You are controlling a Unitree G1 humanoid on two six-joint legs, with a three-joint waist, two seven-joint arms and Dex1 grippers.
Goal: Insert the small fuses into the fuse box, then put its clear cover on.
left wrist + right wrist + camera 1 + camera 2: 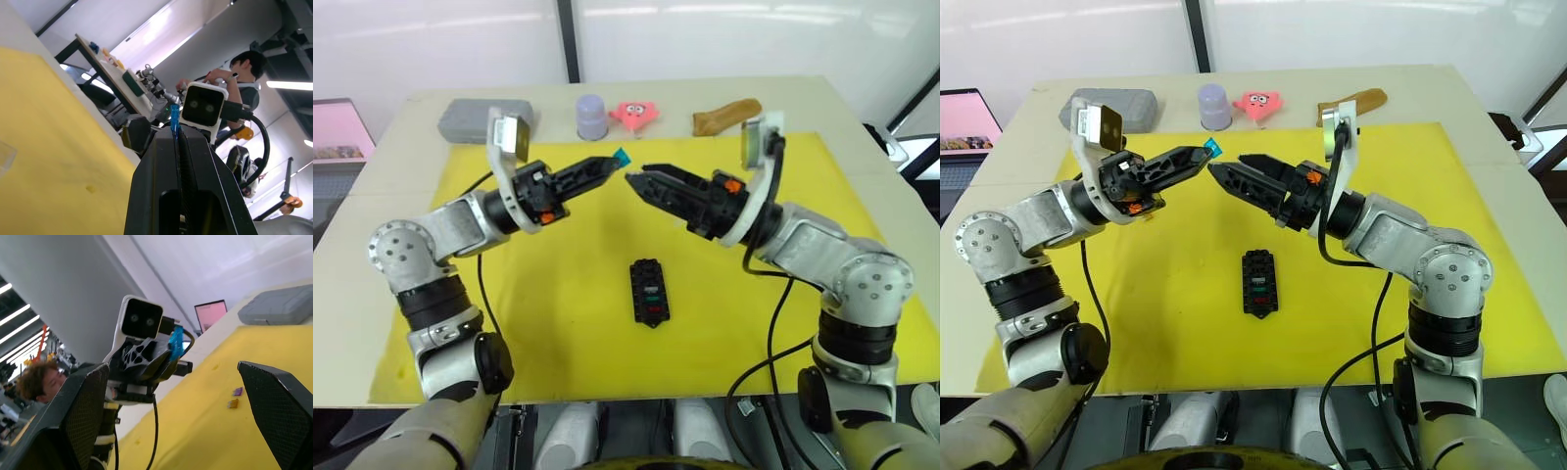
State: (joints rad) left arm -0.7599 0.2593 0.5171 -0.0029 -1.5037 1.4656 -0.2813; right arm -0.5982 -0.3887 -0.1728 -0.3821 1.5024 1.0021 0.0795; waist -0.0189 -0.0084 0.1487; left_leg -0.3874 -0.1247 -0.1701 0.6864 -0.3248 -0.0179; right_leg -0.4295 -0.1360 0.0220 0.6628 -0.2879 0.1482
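**Teal fuse held above the yellow mat**

Black and slotted, the fuse box (649, 292) is seen on the yellow mat (548, 323), a few fuses already in it. Above and beyond it, a teal fuse (622, 156) is pinched by the left gripper (605, 167). Facing it, the right gripper (638, 180) is spread wide, holding nothing.

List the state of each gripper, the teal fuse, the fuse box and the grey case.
left gripper: shut on the teal fuse, held above the mat.
right gripper: open, fingertips facing the left gripper's.
teal fuse: pinched at the fingertips, not yet inserted.
fuse box: flat on the yellow mat, some fuses seated, uncovered.
grey case: closed.
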